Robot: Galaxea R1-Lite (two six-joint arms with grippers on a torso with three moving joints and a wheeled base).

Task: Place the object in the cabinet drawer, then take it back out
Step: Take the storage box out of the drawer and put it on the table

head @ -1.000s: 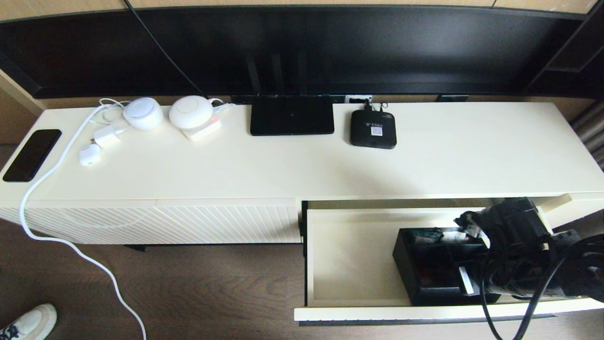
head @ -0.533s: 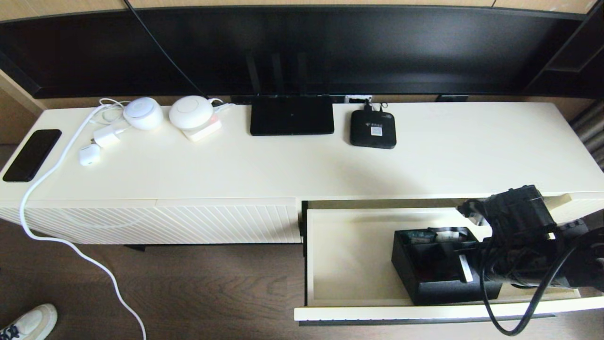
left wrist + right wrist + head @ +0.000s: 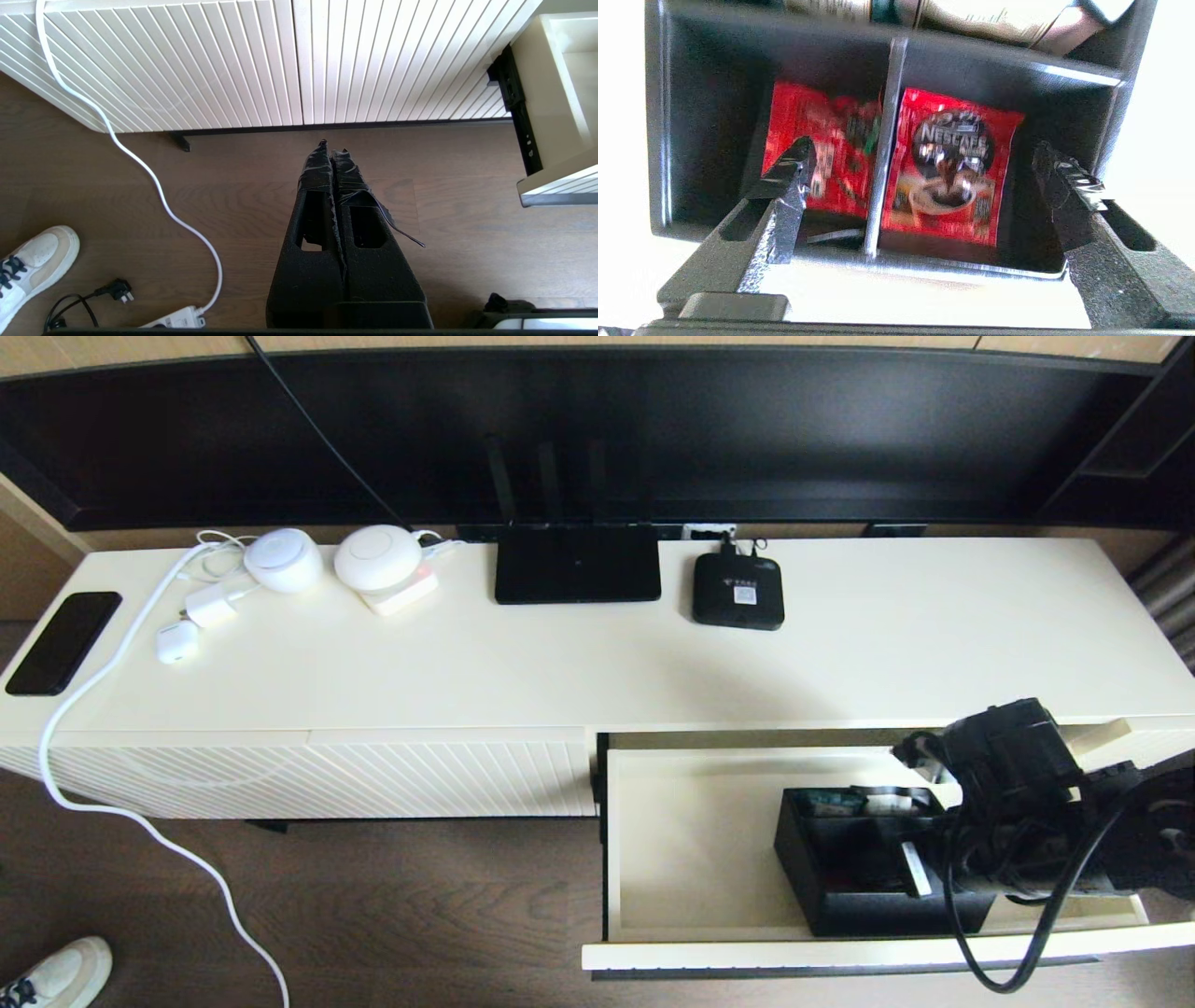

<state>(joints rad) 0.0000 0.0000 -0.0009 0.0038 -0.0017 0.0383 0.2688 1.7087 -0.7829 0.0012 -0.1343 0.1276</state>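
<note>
Since a second ago the right gripper (image 3: 924, 186) has lifted off the organizer box (image 3: 868, 868) and drawn back a little, and the box has settled flat on the drawer floor instead of hanging tilted in the grasp. Its jaws now stand wide apart, holding nothing. In the right wrist view one finger (image 3: 784, 196) sits over the near square compartment and the other hangs beyond the far side of the neighbouring one, so the box's middle divider (image 3: 882, 140) runs between them. Each square compartment holds a red coffee packet (image 3: 948, 168), and past them the long compartment carries pale and green packets.

Just beyond the jaws, the box lies inside the open cabinet drawer (image 3: 691, 840), toward its right half and close to the front wall, with bare cream floor to its left. That reads as the first half of the task done: the object is in the drawer and released. Taking it out again calls for the jaws to come down over a wall or the divider and close.

Farther off, the left gripper (image 3: 332, 158) hangs parked above the wooden floor in front of the ribbed panel (image 3: 233, 60), jaws pressed together and empty. On the cabinet top sit the flat black base of the TV stand and a small set-top box (image 3: 738, 591).
</note>
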